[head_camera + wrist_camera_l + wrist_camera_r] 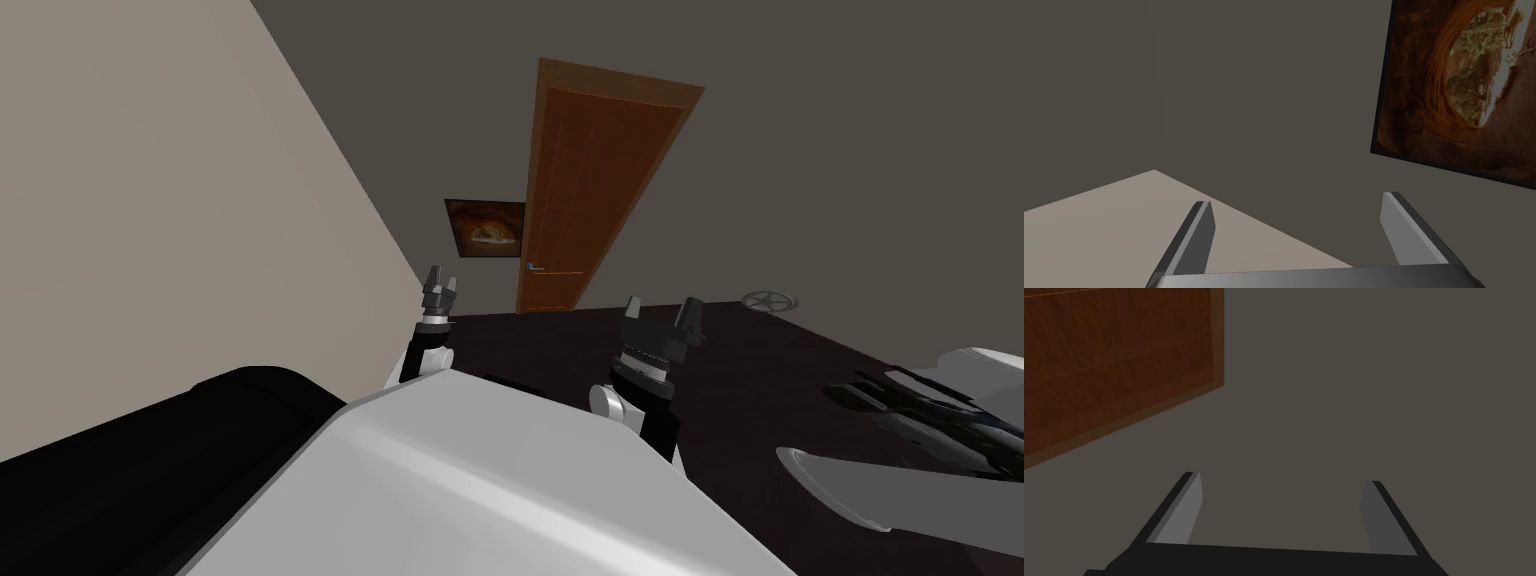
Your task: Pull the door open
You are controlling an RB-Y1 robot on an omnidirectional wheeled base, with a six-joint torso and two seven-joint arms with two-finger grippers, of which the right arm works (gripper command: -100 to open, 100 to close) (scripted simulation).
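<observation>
Both pincers hung in front of me, empty and spread wide: the left gripper (pixel 441 283) at about 11 o'clock and the right gripper (pixel 662 310) at about 1 o'clock, each with a broad gap showing in its own wrist view. Neither touched anything.

Beyond them, at 12 o'clock across a stretch of dark floor (pixel 760 350), stood the brown door (pixel 590 190). It sat flush in its frame and, by my judgement, was shut. Its small grey handle (pixel 537 267) was on the 9 o'clock edge of the panel, with a framed picture (pixel 486 228) on the wall just beside it, again at 9 o'clock. The right wrist view caught a corner of the door off to one side of the right gripper and well apart from it.

I judged this to be the approach step; the pull itself had not begun. The next move called for closing in until the handle came within reach. After that, 1 open pincer would have to go around the lever, close on it and draw back toward 6 o'clock.
</observation>
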